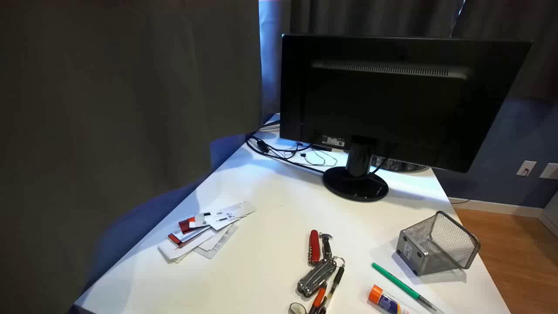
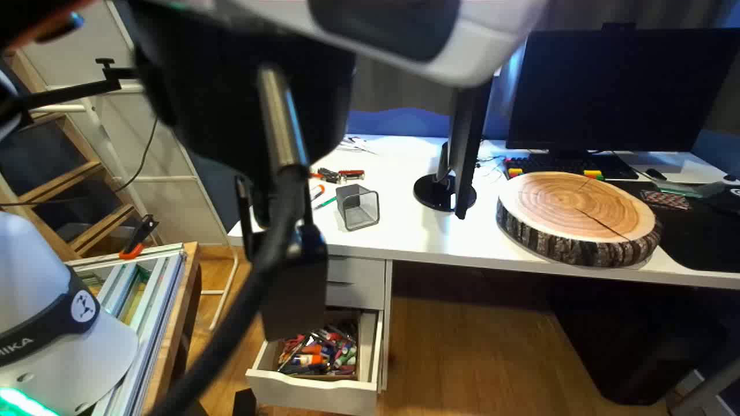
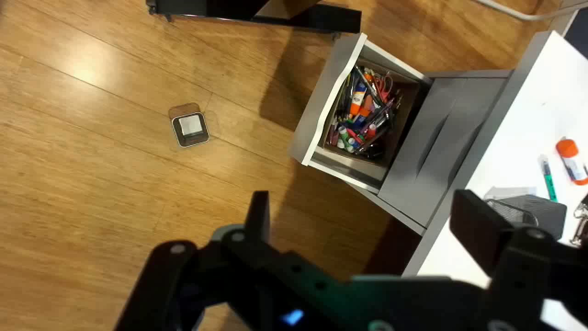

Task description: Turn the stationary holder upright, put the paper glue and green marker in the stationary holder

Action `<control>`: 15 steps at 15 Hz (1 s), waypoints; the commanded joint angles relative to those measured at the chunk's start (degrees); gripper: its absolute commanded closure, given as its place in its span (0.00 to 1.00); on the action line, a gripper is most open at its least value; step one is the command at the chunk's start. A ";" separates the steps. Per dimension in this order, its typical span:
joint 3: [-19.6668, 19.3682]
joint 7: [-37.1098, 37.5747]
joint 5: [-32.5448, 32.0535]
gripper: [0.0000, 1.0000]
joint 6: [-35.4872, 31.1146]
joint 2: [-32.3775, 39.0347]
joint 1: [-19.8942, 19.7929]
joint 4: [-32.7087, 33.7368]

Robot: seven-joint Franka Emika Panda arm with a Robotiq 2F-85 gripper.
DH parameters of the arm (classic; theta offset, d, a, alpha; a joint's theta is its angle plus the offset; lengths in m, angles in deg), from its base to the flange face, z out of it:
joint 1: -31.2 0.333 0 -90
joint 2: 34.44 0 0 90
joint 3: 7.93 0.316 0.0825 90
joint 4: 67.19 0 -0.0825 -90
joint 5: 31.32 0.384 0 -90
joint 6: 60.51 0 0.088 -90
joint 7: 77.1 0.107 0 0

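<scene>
On the right-hand part of a white desk [image 1: 270,266], as seen in an exterior view: one stationary holder [image 1: 436,246], dark grey wire mesh, tipped onto its side, footed base toward the left, mouth toward the right. Sideways lie visible in both exterior views. Just beside it, left and nearer: one green marker [image 1: 402,284], lying flat, apart from the mesh, clear cap at the near end. Left of the marker's near half: one paper glue [image 1: 386,302], lying down, orange end toward the far left, partly out of frame. Farther left, bunched together: one red pocketknife [image 1: 314,247], one folded silver multitool [image 1: 317,278], one black pen [image 1: 337,279]. At the left desk edge: one loose pile of papers [image 1: 229,216]. At the far side: one black monitor [image 1: 392,104] on a round foot [image 1: 355,187], with cables [image 1: 263,146] to the left.

Aloft, well apart from the items above: one gripper [image 3: 361,207], with jaws spread wide and nothing held. Beyond it in the wrist view: wooden floor [image 3: 115,193]; one pulled-out drawer [image 3: 317,108], holding a jumble of stationery [image 3: 356,103]. To the right in an exterior view, on the desk: one thick wood slice [image 2: 578,202], edged with bark.
</scene>
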 commanded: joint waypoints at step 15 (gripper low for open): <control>12.63 -6.17 24.60 0.00 0.58 18.40 14.29 -2.98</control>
